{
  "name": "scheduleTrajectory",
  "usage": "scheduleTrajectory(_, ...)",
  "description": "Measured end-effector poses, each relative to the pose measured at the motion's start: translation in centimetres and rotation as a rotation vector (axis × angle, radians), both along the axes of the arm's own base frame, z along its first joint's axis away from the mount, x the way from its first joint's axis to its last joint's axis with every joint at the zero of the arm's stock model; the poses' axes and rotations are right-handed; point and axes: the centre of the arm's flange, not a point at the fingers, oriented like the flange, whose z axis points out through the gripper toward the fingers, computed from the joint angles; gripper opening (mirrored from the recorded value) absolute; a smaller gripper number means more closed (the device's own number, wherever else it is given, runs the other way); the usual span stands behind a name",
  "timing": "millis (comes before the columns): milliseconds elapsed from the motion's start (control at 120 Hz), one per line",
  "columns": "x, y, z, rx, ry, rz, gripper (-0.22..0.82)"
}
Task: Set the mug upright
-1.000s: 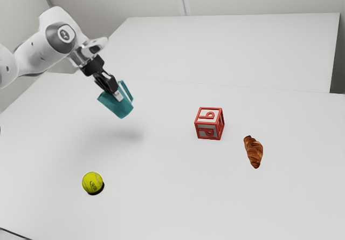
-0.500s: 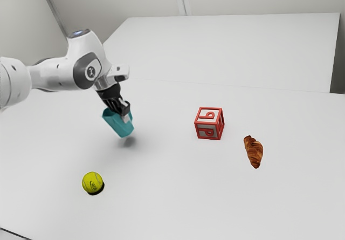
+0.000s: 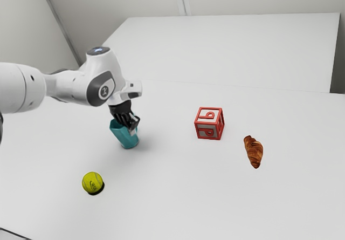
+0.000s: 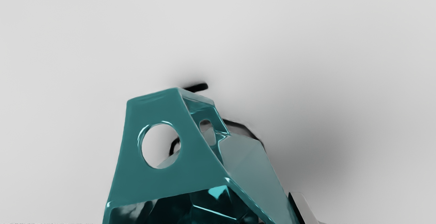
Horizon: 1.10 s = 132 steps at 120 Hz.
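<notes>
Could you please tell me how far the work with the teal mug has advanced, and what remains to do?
Looks done: the black two-finger gripper has the glossy, faceted teal mug grasped, its open mouth turned mostly upward.
In hand: the mug is low at the white table, its body leaning toward the exterior view's left.
Left: straighten it, rest its base flat, then release it.
</notes>
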Motion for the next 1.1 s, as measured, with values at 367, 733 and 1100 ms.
scheduleTrajectory(367,-0.5,-1.3,6.3,0.011,-0.099,0.029,0.47)
scheduleTrajectory(733,1.6,-3.4,24.7,-0.052,-0.182,0.056,0.58)
scheduleTrajectory(1100,-0.5,-1.2,28.9,-0.047,-0.115,0.104,0.60)
